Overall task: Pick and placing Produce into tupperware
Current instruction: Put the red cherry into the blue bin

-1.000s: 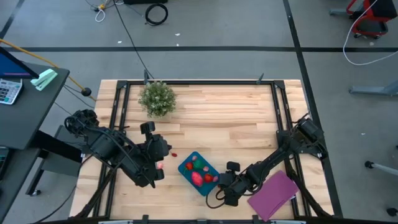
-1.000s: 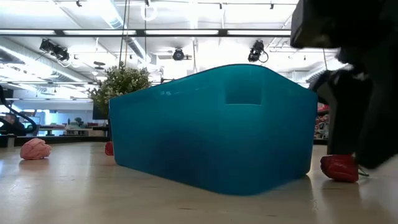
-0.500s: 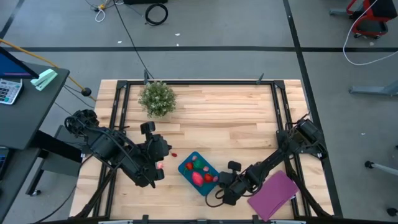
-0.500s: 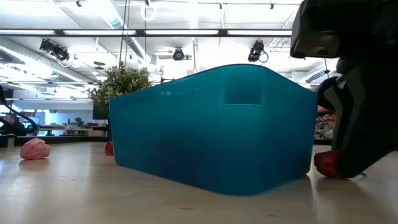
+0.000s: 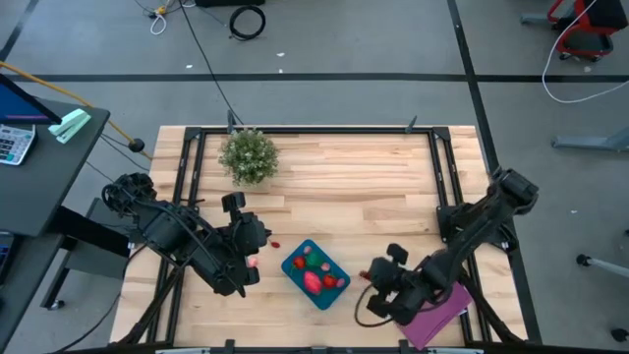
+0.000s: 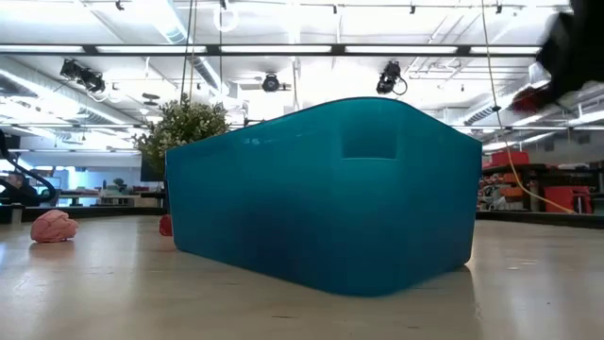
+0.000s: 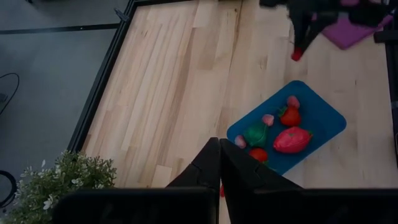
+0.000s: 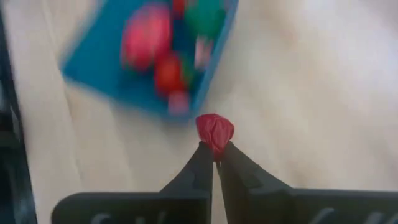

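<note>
The teal tupperware (image 5: 291, 264) sits near the table's front middle and holds several red, pink and green produce pieces (image 7: 291, 138). Just right of it my right gripper (image 5: 370, 279) is shut on a small red produce piece (image 8: 214, 129), above the table. Left of the tupperware my left gripper (image 5: 248, 265) hovers shut with nothing between its fingers (image 7: 219, 167). A pink piece (image 6: 54, 225) and a small red piece (image 5: 275, 245) lie on the wood near it. My right gripper pinches the red piece between its two fingertips (image 8: 203, 159), by the end nearest the fingers (image 8: 215, 142). The fingers point down at it from above, as the right wrist view shows (image 7: 297, 55). The piece is lifted clear of the table, beside the tupperware's right edge.
A bushy potted plant (image 5: 248, 155) stands at the far left. A flat purple rectangle (image 5: 439, 307) lies at the near right, under my right arm. Black frame rails (image 5: 432, 167) run along the table's sides. Bare wood stretches across the far middle.
My right gripper has shut on the red piece that lay on the table right of the tupperware. It has risen and gone a little toward the table's right edge, lifting the piece clear.
</note>
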`<state>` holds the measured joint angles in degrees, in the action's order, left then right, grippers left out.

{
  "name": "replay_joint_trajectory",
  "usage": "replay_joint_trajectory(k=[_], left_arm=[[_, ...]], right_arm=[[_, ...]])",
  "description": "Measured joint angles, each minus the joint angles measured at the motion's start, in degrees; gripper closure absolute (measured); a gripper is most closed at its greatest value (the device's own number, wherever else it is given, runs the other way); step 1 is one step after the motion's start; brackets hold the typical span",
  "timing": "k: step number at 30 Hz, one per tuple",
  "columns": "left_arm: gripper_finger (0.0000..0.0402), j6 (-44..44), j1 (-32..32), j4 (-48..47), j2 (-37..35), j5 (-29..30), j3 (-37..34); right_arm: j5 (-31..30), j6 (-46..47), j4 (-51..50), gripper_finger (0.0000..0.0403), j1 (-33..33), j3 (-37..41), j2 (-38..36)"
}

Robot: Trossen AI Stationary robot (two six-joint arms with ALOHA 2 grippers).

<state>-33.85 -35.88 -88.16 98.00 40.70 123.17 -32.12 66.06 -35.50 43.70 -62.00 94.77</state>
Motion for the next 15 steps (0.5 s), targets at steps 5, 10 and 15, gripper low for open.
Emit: replay_joint_trajectory(k=[5, 10, 15], left_arm=[[0.0386, 0.00, 0.02, 0.02, 0.00, 0.01, 0.00], [0.0381, -0.02, 0.02, 0.06, 0.00, 0.01, 0.00], [0.0389, -0.03, 0.02, -0.05, 0.00, -0.01, 0.00]], right_arm=[[-10.93, -13.32, 9.52, 0.0391, -1.59, -0.07, -3.41], [1.50, -30.70, 26.26, 0.0386, -8.52, -0.07, 0.87], [15.30, -40.81, 37.61, 0.0383, -14.44, -0.07, 7.63]])
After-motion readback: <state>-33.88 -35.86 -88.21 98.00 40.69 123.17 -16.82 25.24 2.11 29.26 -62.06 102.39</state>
